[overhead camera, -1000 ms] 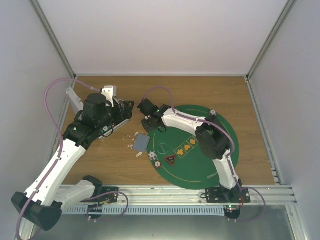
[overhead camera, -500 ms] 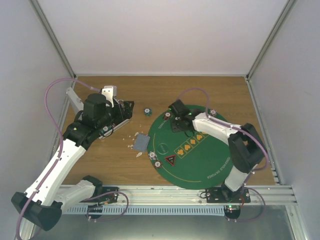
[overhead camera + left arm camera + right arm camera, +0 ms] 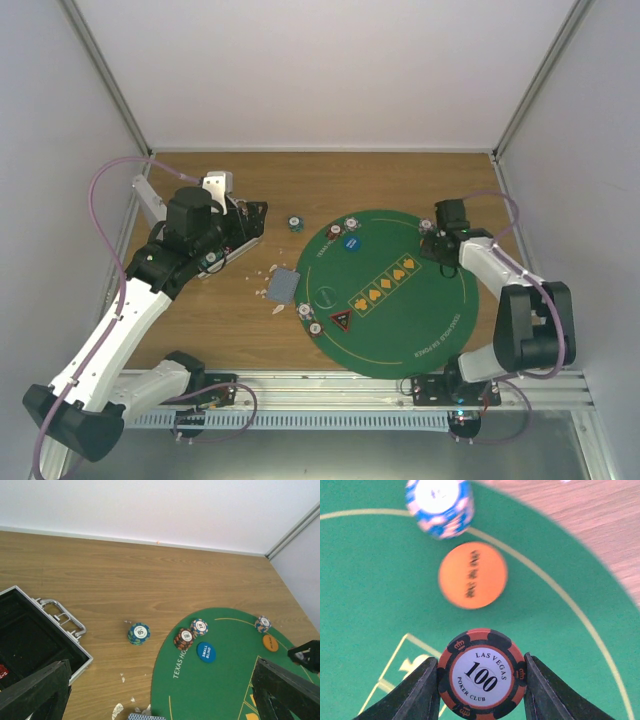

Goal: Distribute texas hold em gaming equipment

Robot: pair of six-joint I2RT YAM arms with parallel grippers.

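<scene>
100 chip (image 3: pixel 481 675) near orange token (image 3: pixel 472 575)

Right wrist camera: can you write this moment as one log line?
right gripper: shut on 100 chip | over green mat, near orange token | left gripper: open, by case

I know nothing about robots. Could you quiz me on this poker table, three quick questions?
1. True or false: the right gripper grips a chip marked 100.
2. Fill in: the blue chip stack on the wooden table reads ___.
3. The small-blind token lies on: A) the green mat; B) the wooden table; C) the blue chip stack.
Key: 1 true; 2 50; 3 A.
</scene>
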